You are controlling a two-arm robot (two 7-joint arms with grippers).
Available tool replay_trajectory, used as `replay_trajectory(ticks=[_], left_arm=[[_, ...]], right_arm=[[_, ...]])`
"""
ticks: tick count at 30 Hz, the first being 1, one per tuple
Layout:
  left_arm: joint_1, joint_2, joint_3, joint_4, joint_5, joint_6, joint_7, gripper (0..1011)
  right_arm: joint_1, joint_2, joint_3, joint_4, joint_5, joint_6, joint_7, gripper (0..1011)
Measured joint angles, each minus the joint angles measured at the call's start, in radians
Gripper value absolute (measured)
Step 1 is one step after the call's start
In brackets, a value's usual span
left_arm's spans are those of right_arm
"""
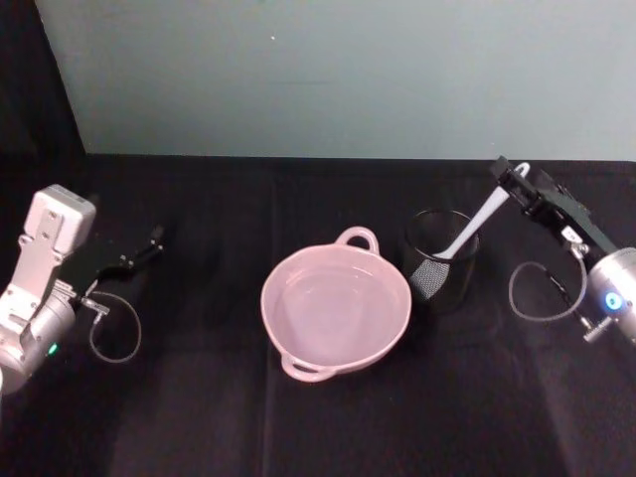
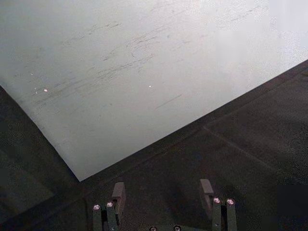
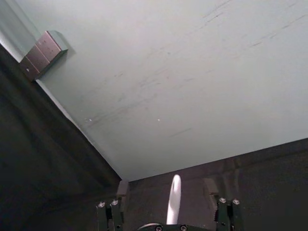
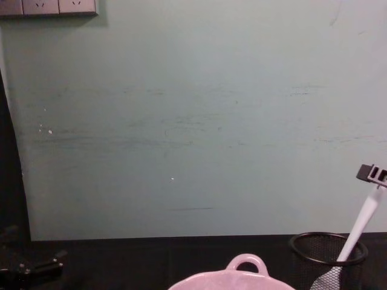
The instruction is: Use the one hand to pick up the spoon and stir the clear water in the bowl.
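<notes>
Spoon [image 1: 465,237] first: it leans in the black wire-mesh cup [image 1: 441,260], paddle head down in the mesh, handle slanting up and away from the pink bowl [image 1: 336,310], which sits just beside the cup toward the table's middle. I have the right gripper [image 1: 515,180] up at the handle's top end. In the right wrist view the white handle runs between its two fingers [image 3: 122,188], which stand apart on either side with gaps showing, so I judge the handle just released. The left gripper [image 1: 151,241] rests parked at the table's left, jaws wide. I read this as the put-back step. Next I need to back the open gripper away from the handle, leaving the spoon in the cup.
</notes>
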Motion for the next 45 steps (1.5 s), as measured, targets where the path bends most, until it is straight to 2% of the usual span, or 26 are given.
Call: replay_trajectory(ticks=[2,8,11,15,16,17,19,22,24,28,29,31,32,34,35,38,39,41,45], left_arm=[[0.0,0.0,0.0,0.0,0.0,0.0,0.0,1011],[0.0,0.0,0.0,0.0,0.0,0.0,0.0,1011],[0.0,0.0,0.0,0.0,0.0,0.0,0.0,1011],[0.0,0.0,0.0,0.0,0.0,0.0,0.0,1011],[0.0,0.0,0.0,0.0,0.0,0.0,0.0,1011],[0.0,0.0,0.0,0.0,0.0,0.0,0.0,1011],[0.0,0.0,0.0,0.0,0.0,0.0,0.0,1011],[0.0,0.0,0.0,0.0,0.0,0.0,0.0,1011],[0.0,0.0,0.0,0.0,0.0,0.0,0.0,1011],[0.0,0.0,0.0,0.0,0.0,0.0,0.0,1011],[0.0,0.0,0.0,0.0,0.0,0.0,0.0,1011],[0.0,0.0,0.0,0.0,0.0,0.0,0.0,1011],[0.0,0.0,0.0,0.0,0.0,0.0,0.0,1011],[0.0,0.0,0.0,0.0,0.0,0.0,0.0,1011],[0.0,0.0,0.0,0.0,0.0,0.0,0.0,1011],[0.0,0.0,0.0,0.0,0.0,0.0,0.0,1011],[0.0,0.0,0.0,0.0,0.0,0.0,0.0,1011],[0.0,0.0,0.0,0.0,0.0,0.0,0.0,1011],[0.0,0.0,0.0,0.0,0.0,0.0,0.0,1011]], right_arm=[[-0.015,0.011,0.002,-0.022,0.004,0.0,-0.011,1002],[-0.079,0.054,0.012,-0.113,0.017,0.025,-0.045,1003],[-0.137,0.109,0.025,-0.205,0.017,0.069,-0.092,1003],[-0.187,0.172,0.038,-0.283,0.0,0.125,-0.145,1003],[-0.187,0.172,0.038,-0.283,0.0,0.125,-0.145,1002],[-0.202,0.197,0.039,-0.308,-0.015,0.151,-0.17,1003],[-0.211,0.22,0.036,-0.327,-0.037,0.178,-0.194,1002],[-0.208,0.257,0.007,-0.342,-0.102,0.248,-0.242,1003],[-0.188,0.27,-0.026,-0.33,-0.151,0.278,-0.261,1003],[-0.148,0.272,-0.075,-0.285,-0.21,0.294,-0.262,1002],[-0.125,0.267,-0.099,-0.255,-0.238,0.295,-0.262,1003],[-0.102,0.26,-0.118,-0.224,-0.268,0.288,-0.261,1003],[-0.078,0.253,-0.139,-0.193,-0.301,0.274,-0.258,1003],[-0.055,0.246,-0.157,-0.163,-0.336,0.25,-0.256,1003],[-0.034,0.239,-0.173,-0.135,-0.37,0.22,-0.254,1003],[-0.004,0.221,-0.192,-0.083,-0.42,0.152,-0.249,1003],[0.009,0.206,-0.197,-0.049,-0.441,0.102,-0.245,1003],[0.02,0.184,-0.197,-0.006,-0.457,0.032,-0.236,1002],[0.032,0.147,-0.194,0.064,-0.472,-0.061,-0.218,1003]])
